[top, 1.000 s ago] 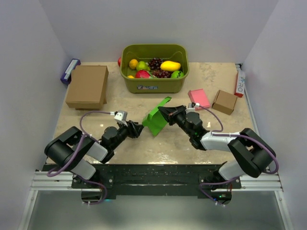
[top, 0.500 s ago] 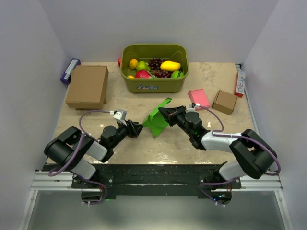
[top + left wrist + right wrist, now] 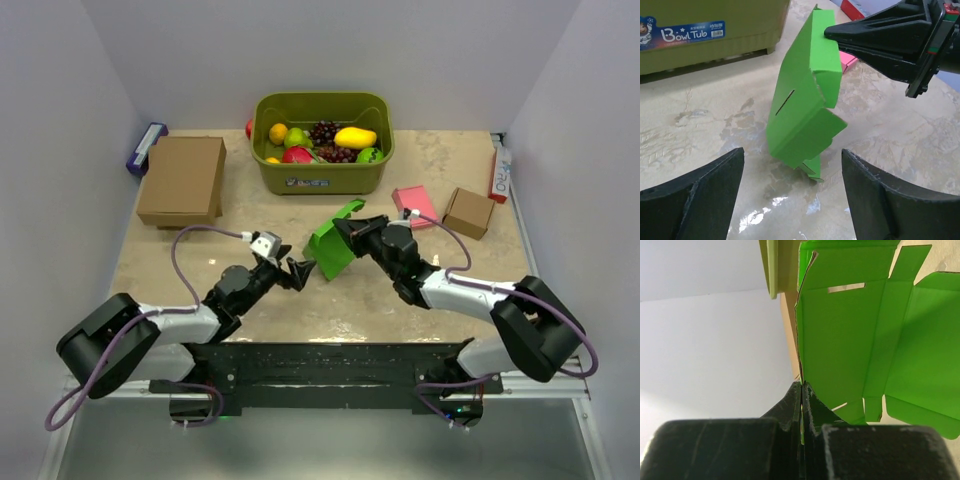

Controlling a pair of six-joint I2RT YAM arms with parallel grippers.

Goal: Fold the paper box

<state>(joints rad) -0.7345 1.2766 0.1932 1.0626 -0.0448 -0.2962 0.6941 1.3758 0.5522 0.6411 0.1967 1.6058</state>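
Nearest, my left gripper (image 3: 298, 270) stands wide-jawed and empty, just before the paper box (image 3: 802, 107). The box, still a creased sheet with loose flaps, stands tilted mid-table, its upper edge pinched by my right gripper (image 3: 347, 231). Folding is barely begun. Since earlier: left arm advanced, jaws widened.

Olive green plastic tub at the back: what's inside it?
Fruit fills the olive green plastic tub: an orange, dark grapes, a yellow mango, a red fruit, a green fruit. The pile hides the floor and anything underneath.
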